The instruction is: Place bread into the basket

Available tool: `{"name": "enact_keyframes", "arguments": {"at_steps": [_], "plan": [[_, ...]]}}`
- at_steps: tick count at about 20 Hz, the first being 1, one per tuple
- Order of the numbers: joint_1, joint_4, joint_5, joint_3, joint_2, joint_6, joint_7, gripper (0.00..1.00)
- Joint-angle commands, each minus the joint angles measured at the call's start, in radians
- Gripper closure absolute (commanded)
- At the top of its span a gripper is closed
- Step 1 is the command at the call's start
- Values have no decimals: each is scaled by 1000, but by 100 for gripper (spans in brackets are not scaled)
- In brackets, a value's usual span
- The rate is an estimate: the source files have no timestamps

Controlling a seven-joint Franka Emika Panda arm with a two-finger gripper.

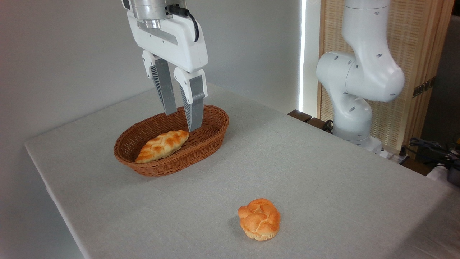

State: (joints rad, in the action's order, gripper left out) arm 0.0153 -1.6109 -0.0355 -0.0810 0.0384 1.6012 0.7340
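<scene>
The braided bread (162,145) lies inside the woven reddish-brown basket (212,136), resting toward its front left. My gripper (182,121) hangs above the basket's back half, just past the loaf's far end, fingers pointing down. It is open with a gap between the fingers and nothing held. The fingertips are apart from the bread.
A small round knotted bun (259,218) sits on the grey tablecloth (323,180) toward the front, well apart from the basket. The robot's white base and arm (359,79) stand at the table's right back edge. The table's left edge (50,187) is close to the basket.
</scene>
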Motion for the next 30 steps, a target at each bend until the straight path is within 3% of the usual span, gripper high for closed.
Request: {"name": "enact_keyframes", "arguments": {"at_steps": [1,6,9,23,26,30], "plan": [[-25,-1,23,15,3,-7,-18,0],[-29,0,26,17,3,-44,-13,0],[-61,0,43,43,1,-44,-11,0],[-71,0,43,50,1,-46,-11,0],[-121,0,43,105,1,-46,-13,0],[-118,0,42,103,0,-46,-10,0]]}}
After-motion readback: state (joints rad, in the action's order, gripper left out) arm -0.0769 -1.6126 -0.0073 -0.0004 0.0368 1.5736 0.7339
